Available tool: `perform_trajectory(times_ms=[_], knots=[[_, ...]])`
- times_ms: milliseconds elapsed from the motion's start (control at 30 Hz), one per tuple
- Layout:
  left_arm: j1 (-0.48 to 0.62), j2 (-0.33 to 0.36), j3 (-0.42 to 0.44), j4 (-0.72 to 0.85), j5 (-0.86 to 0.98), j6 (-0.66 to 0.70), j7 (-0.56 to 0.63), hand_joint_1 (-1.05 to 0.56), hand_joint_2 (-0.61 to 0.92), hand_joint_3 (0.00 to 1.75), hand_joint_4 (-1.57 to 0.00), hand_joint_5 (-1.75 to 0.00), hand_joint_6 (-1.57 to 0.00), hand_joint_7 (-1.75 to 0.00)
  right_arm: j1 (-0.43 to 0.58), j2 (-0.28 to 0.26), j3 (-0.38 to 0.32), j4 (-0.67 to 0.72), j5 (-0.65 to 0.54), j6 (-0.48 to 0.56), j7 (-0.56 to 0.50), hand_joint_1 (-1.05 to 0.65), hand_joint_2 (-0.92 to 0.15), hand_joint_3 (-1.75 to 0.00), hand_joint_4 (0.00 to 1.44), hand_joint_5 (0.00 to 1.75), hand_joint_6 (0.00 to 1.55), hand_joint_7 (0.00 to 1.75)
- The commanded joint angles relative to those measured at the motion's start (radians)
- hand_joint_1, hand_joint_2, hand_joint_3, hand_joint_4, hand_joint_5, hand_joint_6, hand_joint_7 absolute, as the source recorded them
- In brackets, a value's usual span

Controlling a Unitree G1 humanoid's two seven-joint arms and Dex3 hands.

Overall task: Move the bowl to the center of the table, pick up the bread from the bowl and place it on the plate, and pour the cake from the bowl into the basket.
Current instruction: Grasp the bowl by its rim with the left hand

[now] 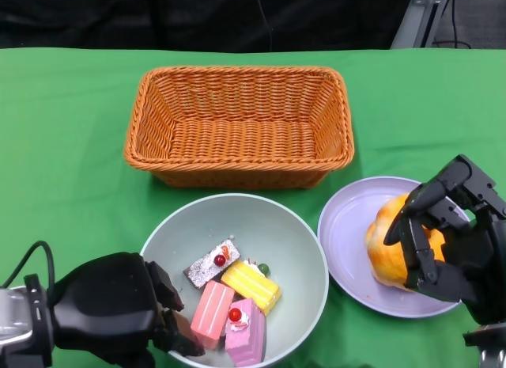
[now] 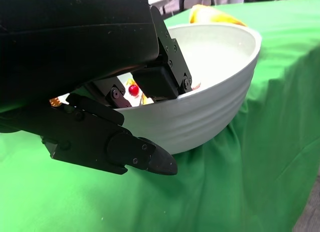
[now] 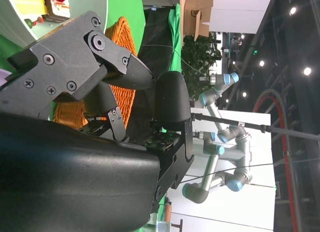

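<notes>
The left hand (image 1: 118,309) is open at the near-left rim of the pale green bowl (image 1: 296,249), which holds cake pieces (image 1: 233,297) at the table's near middle. The right hand (image 1: 447,233) has its fingers above the bread (image 1: 379,245) on the lilac plate (image 1: 348,225), right of the bowl; the wicker basket (image 1: 239,124) sits just beyond

Probably a robotics lab, industrial robot arms (image 3: 220,137) beyond the green-clothed table (image 1: 71,146), high ceiling lights (image 3: 292,11)
</notes>
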Motion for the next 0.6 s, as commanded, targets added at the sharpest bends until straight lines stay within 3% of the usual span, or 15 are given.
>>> perform_trajectory(times_ms=[33, 333, 600], knots=[[0.034, 0.006, 0.024, -0.04, -0.027, 0.039, -0.088, -0.48, 0.92, 0.03, -0.91, 0.0, -0.92, -0.01, 0.007, -0.005, 0.001, -0.023, 0.004, 0.001, -0.004, -0.18, -0.48, -1.21, 0.66, 1.75, 0.49, 1.65], [0.104, -0.009, 0.068, -0.155, 0.012, 0.159, -0.17, -0.52, 0.92, 0.08, -0.91, 0.0, -0.94, -0.02, 0.006, -0.001, 0.005, -0.02, -0.014, -0.03, -0.017, -0.19, -0.4, -1.35, 0.68, 1.75, 0.48, 1.7], [0.11, -0.055, 0.059, -0.149, 0.046, 0.225, -0.186, -0.48, 0.92, 0.09, -0.93, -0.01, -0.94, -0.01, 0.006, -0.003, 0.007, -0.025, -0.003, -0.032, -0.011, -0.21, -0.37, -1.37, 0.68, 1.75, 0.49, 1.72]])
